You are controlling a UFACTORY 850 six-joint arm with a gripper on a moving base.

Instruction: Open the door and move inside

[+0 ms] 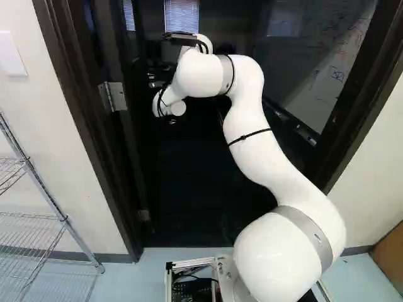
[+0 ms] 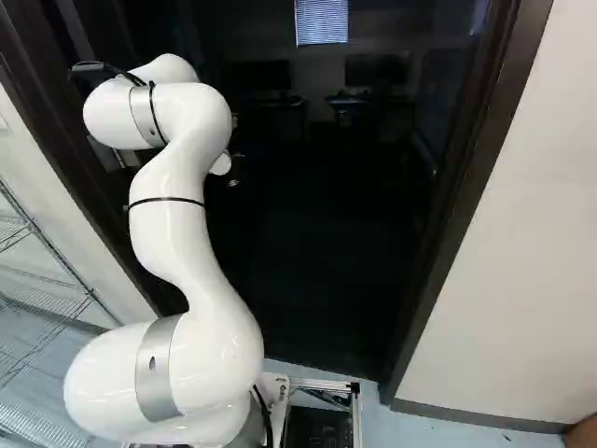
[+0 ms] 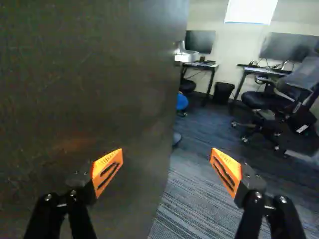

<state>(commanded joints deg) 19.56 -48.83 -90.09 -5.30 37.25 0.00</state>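
Desks (image 3: 202, 64) and an office chair (image 3: 266, 99) inside, the door (image 3: 89, 74) partly blocking the view.
The gripper (image 1: 170, 119) has its fingers spread wide, empty; the door lies ahead, apparently with its edge beyond the gap between them.

Has pale blue floor (image 1: 146, 270) outside, bearing a wire rack (image 1: 63, 218). Has striped carpet (image 3: 192, 209) inside, bearing a black bin (image 3: 223, 93), a wheeled chair (image 3: 260, 101) and two tables. Holds dark cables (image 3: 257, 62) on the table by the chair (image 3: 269, 71), small dark items (image 3: 205, 61) on the other table (image 3: 211, 65).
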